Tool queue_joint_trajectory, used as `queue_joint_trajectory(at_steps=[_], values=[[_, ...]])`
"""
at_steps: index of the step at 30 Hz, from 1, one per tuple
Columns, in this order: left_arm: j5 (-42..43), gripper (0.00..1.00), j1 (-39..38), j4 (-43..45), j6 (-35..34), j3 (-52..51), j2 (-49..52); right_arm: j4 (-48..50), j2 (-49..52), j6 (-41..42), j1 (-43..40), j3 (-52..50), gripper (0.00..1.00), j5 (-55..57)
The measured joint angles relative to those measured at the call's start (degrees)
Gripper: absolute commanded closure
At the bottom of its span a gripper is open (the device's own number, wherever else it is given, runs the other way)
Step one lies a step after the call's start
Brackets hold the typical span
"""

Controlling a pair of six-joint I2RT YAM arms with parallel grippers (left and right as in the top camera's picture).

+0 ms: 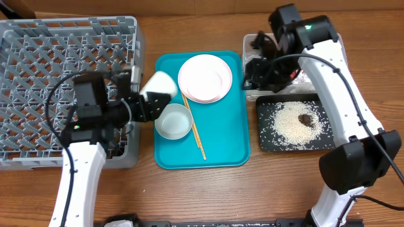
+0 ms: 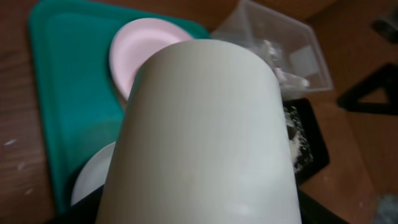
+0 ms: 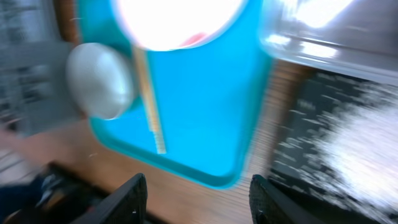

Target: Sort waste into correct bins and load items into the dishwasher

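Observation:
My left gripper [image 1: 150, 98] is shut on the small white cup [image 1: 160, 84] and holds it above the left edge of the teal tray [image 1: 224, 135]. The cup [image 2: 205, 137] fills the left wrist view and hides the fingers. On the tray lie the white bowl [image 1: 173, 122], the pale pink plate [image 1: 204, 77] and the chopsticks [image 1: 194, 129]. My right gripper [image 3: 199, 199] is open and empty, and hovers [image 1: 254, 70] between the teal tray and the clear tub [image 1: 250, 43]. The black tray [image 1: 268, 142] holds rice [image 1: 287, 129] and a brown lump [image 1: 305, 118]. The grey dish rack [image 1: 57, 63] stands at the left.
The right arm covers most of the clear tub; white crumpled paper [image 2: 280, 59] shows inside it. The left arm reaches over the rack's right wall. Bare wooden table lies in front of the trays.

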Motion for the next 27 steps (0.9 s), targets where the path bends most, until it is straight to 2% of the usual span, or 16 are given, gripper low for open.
queue_joint_trajectory(at_steps=[3,5,11,14,18,27], values=[[-8.28,0.65,5.51,-9.79,1.18,2.05,-0.17,-1.03,-0.04,0.94,-5.22,0.0,0.45,5.01],[-13.16,0.75,7.93,-13.73,1.97,4.5,-0.31,-1.62,-0.26,1.07,-8.61,0.0,0.45,6.49],[-31.61,0.9,12.24,-18.49,3.02,10.47,-1.09,-2.82,-1.2,1.27,-12.55,0.0,0.44,8.0],[-37.0,0.91,12.24,-20.5,3.04,10.47,-1.03,-2.86,-1.25,1.36,-12.55,0.0,0.44,8.0],[-40.22,0.91,12.24,-22.38,2.97,10.47,0.79,-2.86,-1.25,1.42,-12.55,0.0,0.44,8.02],[-43.15,0.95,12.26,-24.61,2.27,10.47,11.47,-2.89,-1.27,1.44,-12.55,0.0,0.44,8.0]])
